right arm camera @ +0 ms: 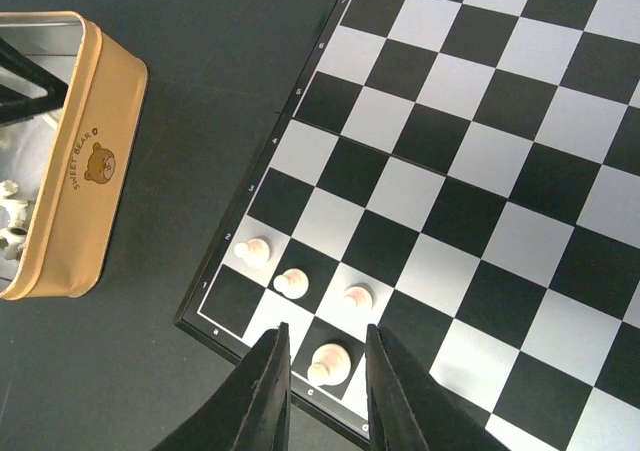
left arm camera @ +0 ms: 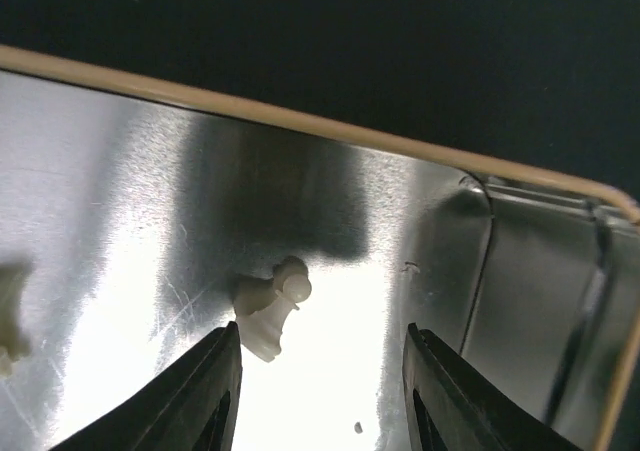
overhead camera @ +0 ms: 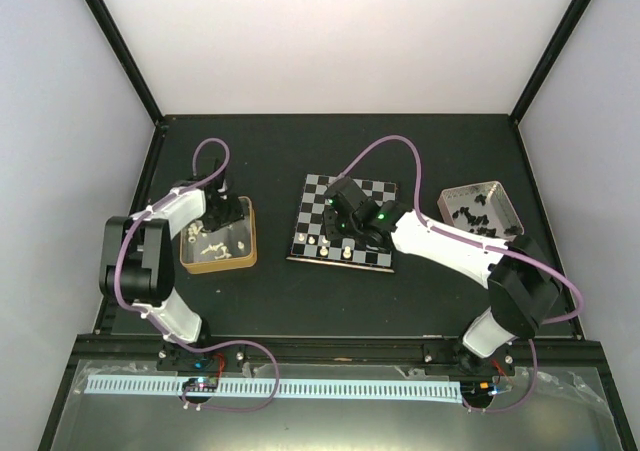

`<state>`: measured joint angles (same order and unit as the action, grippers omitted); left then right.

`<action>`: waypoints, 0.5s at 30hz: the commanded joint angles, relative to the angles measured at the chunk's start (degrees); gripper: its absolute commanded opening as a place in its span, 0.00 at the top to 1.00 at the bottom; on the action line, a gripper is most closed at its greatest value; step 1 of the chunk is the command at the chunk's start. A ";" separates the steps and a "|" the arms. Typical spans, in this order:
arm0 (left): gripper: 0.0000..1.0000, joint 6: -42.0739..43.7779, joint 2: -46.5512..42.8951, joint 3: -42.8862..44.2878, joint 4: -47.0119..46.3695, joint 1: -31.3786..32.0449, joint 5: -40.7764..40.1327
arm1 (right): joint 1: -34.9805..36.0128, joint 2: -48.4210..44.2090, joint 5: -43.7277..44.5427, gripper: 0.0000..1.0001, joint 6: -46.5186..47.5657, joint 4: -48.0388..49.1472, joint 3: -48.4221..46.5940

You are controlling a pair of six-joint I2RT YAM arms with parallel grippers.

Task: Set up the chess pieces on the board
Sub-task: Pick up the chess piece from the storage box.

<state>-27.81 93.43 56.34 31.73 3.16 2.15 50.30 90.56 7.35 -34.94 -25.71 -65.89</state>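
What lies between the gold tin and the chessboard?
Only bare dark tabletop separates the gold tin from the chessboard; the right wrist view shows it.

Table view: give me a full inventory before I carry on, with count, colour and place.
board: one, black and silver-grey, centre.
placed white pieces: five, cream, board's near-left corner.
gold tin: one, left of board.
loose white pieces: several, cream, inside gold tin.
silver tin: one, right of board.
black pieces: many, inside silver tin.
table: one, black.
left end effector: one, open, inside gold tin beside a lying piece.
right end effector: one, open, above the board.
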 commanded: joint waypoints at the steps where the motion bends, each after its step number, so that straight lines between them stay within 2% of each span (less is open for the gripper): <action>1: 0.53 1.62 2.48 2.09 1.21 -0.35 1.48 | -0.55 -1.69 0.02 0.77 -0.28 0.55 0.37; 8: 0.56 1.86 4.52 2.17 2.04 -0.35 2.19 | -0.82 -1.21 -0.42 0.77 -0.47 0.56 0.06; 15: 0.71 1.48 4.94 1.16 2.09 -0.35 2.70 | -0.80 -1.15 -0.51 0.78 -0.79 0.45 -0.03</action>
<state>-26.63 97.62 56.53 32.64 3.07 4.14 49.74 90.56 6.90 -35.00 -25.74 -65.84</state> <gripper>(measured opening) 0.326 0.222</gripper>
